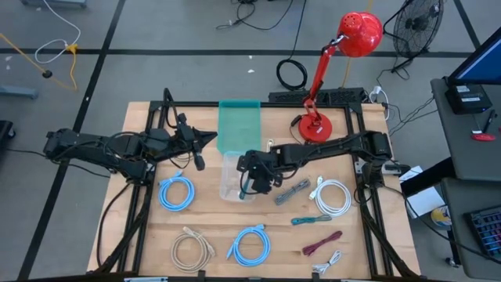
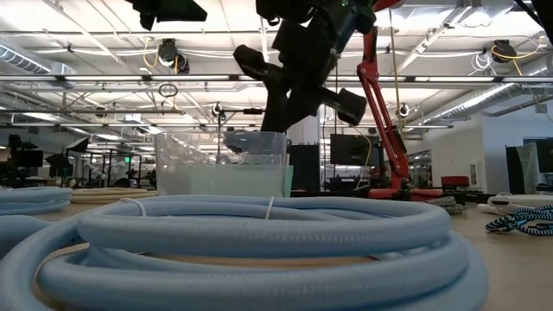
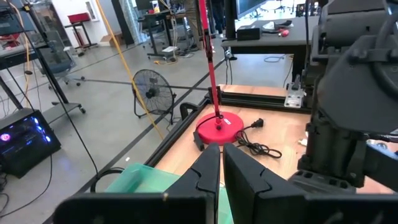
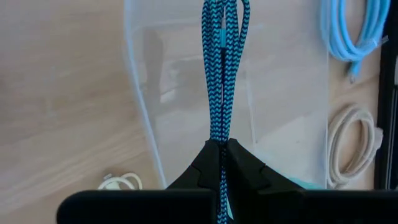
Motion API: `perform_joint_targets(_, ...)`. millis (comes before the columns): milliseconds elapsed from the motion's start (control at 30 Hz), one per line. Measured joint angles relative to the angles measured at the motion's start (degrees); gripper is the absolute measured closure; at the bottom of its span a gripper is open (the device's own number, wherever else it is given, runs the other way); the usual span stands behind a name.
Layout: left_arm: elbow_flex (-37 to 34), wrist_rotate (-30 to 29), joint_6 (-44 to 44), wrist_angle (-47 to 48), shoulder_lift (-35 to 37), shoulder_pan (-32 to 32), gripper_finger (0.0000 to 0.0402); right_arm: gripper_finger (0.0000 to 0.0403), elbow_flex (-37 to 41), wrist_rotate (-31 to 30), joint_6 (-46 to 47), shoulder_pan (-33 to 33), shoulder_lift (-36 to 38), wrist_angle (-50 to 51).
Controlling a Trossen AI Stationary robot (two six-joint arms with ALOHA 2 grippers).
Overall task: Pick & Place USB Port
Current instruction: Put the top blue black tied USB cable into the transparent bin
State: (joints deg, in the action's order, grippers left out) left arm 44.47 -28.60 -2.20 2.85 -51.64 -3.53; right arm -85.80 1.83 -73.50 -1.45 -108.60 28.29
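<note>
Fingers (image 4: 208, 163) pinch blue braided cable (image 4: 221, 68) over clear bin (image 4: 292, 112).

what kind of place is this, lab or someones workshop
Most likely a large open robotics lab or industrial workspace, not a home workshop. The low view shows a high ceiling with exposed pipes and lights, the left wrist view shows more workstations beyond a floor fan, and the wooden table sits on a taped concrete floor.

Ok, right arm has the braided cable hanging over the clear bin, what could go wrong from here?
The right gripper pinches the blue braided cable as a bundle above the clear bin, near its wall. Released here, a loop might drape over the rim rather than land inside. The green bin lies right beside the clear one, and the left gripper waits near it, so a wide retreat could clip either.
</note>
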Motion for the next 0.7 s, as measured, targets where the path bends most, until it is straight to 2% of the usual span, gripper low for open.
perform_joint_targets(333, 0.0, 0.0, -0.07, 0.0, 0.0, 0.0, 0.0376, 0.0398, 0.0, -0.15, 1.47, -0.02, 0.0, -0.25)
perform_joint_targets(700, 0.0, 0.0, 0.0, 0.09, 0.0, 0.0, 0.0376, 0.0373, -0.02, -0.2, 9.89, -0.02, 0.02, -4.04)
